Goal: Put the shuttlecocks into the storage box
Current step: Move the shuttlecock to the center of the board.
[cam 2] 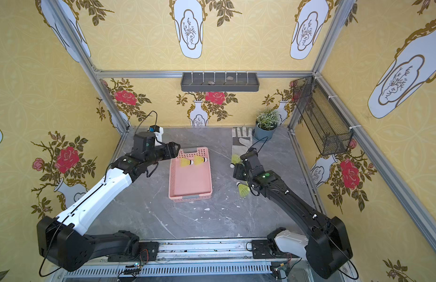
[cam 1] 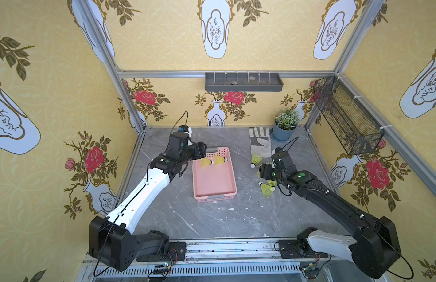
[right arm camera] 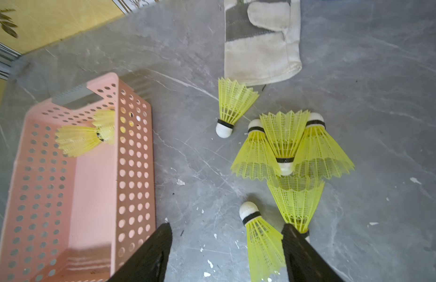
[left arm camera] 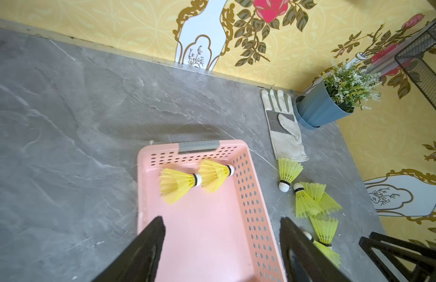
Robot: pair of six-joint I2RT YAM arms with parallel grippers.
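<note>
We hold our left gripper (left arm camera: 222,221) spread wide above the storage box (cam 1: 213,180), with nothing between its fingers. Two shuttlecocks (left arm camera: 180,183) lie tip to skirt at the far end of the box, by its grey handle (left arm camera: 198,145). Our right gripper (right arm camera: 228,227) is spread too, over the desk (cam 1: 212,219) just right of the box. One shuttlecock (right arm camera: 261,239) lies well below its fingers. Five more lie on the desk beyond it, three overlapping and one just beside a glove (right arm camera: 261,56).

Neon yellow shuttlecocks (right arm camera: 236,102) with white tips and black bands, pink perforated box (left arm camera: 212,244), grey marbled table (cam 1: 212,219), blue pot (left arm camera: 312,109), black mesh basket (cam 1: 351,122).
</note>
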